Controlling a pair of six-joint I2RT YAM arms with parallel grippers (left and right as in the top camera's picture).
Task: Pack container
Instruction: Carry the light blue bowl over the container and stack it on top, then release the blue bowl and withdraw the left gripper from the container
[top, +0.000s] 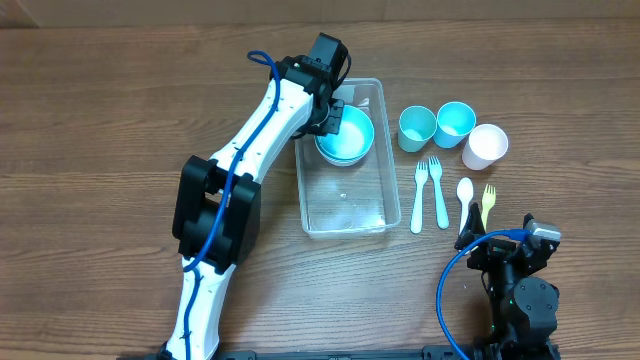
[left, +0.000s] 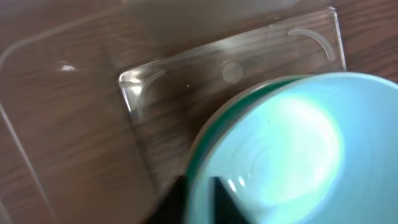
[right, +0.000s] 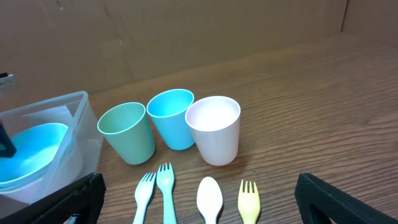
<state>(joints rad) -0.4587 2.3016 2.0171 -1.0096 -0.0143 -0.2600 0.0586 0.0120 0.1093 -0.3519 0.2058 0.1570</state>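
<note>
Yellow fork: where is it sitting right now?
Overhead view: the yellow fork lies at the right end of the cutlery row, beside the white spoon, below the white cup in frame.

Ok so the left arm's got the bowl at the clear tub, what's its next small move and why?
Probably lower it a touch and open the fingers. The left gripper pinches the rim of the bowl, which sits inside the far end of the container; whether it touches the floor is unclear.

Left gripper (top: 330, 110), stretched far, pinches a light-blue round plastic bowl (left: 292, 143) by its rim; right gripper (top: 497, 235) sits near right, jaws wide apart.
</note>
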